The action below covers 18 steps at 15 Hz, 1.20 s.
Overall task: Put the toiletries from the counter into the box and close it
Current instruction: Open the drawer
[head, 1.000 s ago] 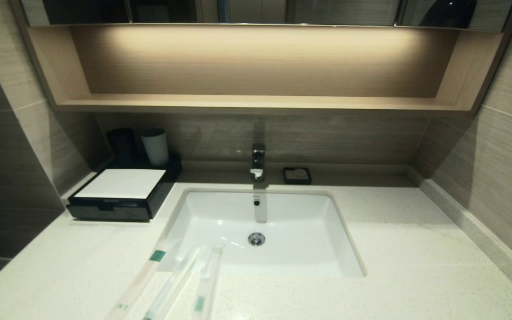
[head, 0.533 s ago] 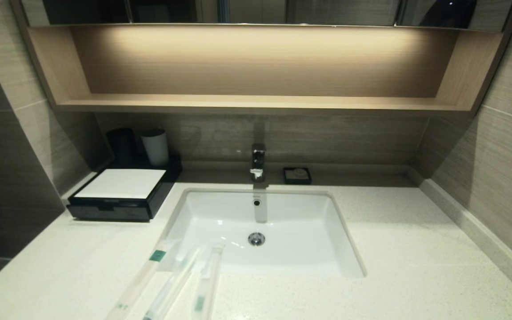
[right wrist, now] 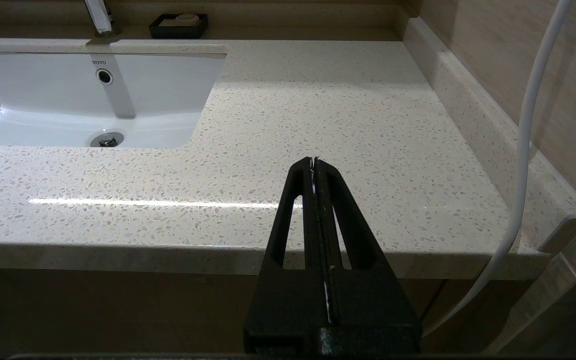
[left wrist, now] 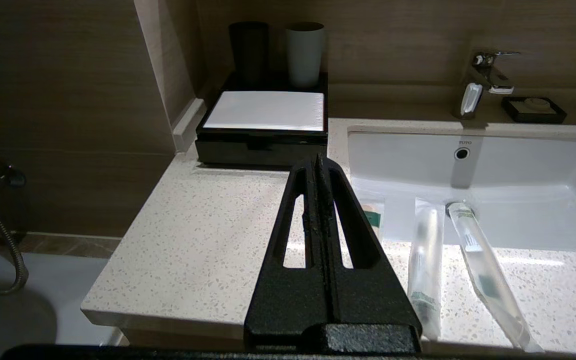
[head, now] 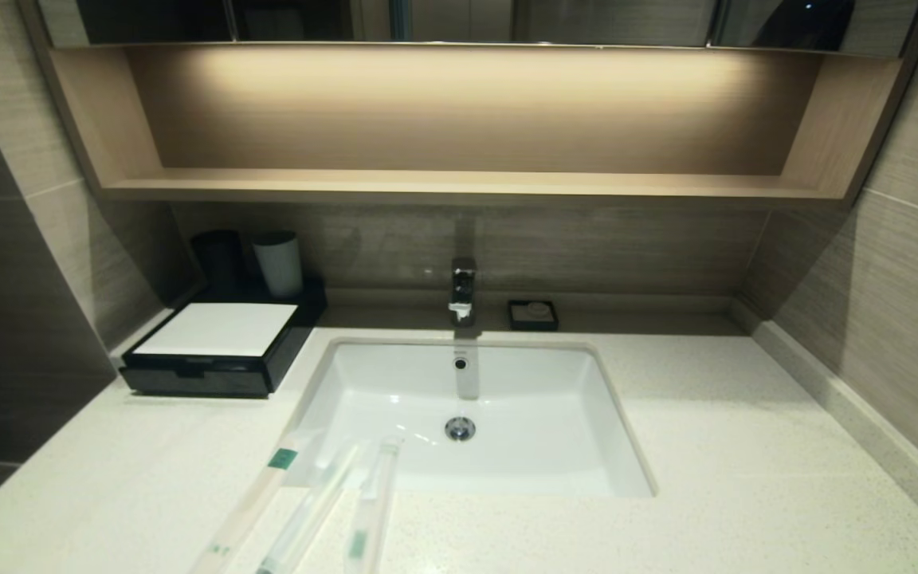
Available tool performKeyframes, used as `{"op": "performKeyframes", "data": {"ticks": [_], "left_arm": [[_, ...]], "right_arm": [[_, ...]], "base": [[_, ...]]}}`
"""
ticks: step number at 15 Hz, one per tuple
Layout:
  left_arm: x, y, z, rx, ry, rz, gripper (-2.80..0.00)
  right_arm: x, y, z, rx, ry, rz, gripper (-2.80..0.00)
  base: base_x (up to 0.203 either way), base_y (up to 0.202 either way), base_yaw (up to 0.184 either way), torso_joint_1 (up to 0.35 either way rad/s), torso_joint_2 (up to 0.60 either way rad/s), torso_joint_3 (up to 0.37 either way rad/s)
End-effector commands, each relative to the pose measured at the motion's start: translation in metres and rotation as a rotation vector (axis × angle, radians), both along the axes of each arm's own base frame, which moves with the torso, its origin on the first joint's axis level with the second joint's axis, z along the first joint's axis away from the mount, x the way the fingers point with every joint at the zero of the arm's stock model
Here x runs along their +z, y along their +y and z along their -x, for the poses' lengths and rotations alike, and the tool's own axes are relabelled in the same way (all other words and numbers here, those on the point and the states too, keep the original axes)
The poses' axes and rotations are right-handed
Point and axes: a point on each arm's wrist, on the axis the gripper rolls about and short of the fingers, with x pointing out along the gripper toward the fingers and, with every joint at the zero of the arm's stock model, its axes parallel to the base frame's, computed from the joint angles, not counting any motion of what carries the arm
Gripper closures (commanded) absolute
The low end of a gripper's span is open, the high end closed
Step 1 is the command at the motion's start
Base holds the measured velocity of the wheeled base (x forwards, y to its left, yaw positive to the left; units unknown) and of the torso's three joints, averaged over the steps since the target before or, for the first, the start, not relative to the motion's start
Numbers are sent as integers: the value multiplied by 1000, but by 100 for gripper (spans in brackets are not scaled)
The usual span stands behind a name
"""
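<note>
Speckled stone counter (head: 746, 446) around white sink (head: 555, 446), tan-tiled walls

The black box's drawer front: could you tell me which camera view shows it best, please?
The left wrist view: the box faces that camera, its notched drawer front shut under the white top panel, beyond the shut left gripper. The head view shows the box from above at an angle, its front foreshortened. The right wrist view does not show it.

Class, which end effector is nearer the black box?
Left. The left end effector points toward the box; the right end effector sits beyond the sink, far from it.
</note>
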Motion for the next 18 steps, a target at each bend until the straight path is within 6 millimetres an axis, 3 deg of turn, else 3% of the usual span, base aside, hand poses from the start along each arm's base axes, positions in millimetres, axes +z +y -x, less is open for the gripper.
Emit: {"op": "performKeyframes", "data": {"ticks": [1, 4, 8, 13, 18], "left_arm": [[15, 0, -39, 10, 131, -3, 0], [31, 0, -74, 38, 211, -6, 0], [34, 2, -123, 90, 350, -15, 0], [18, 4, -181, 128, 527, -14, 0], [-12, 14, -250, 173, 583, -3, 0]], "right_arm": [[0, 0, 0, 0, 0, 0, 0], [0, 0, 0, 0, 0, 0, 0], [0, 0, 0, 0, 0, 0, 0], [0, 0, 0, 0, 2, 0, 0], [0, 0, 0, 0, 2, 0, 0]], "base": [[0, 0, 0, 0, 0, 0], [0, 0, 0, 0, 0, 0], [0, 0, 0, 0, 0, 0], [0, 0, 0, 0, 0, 0], [0, 0, 0, 0, 0, 0]]}}
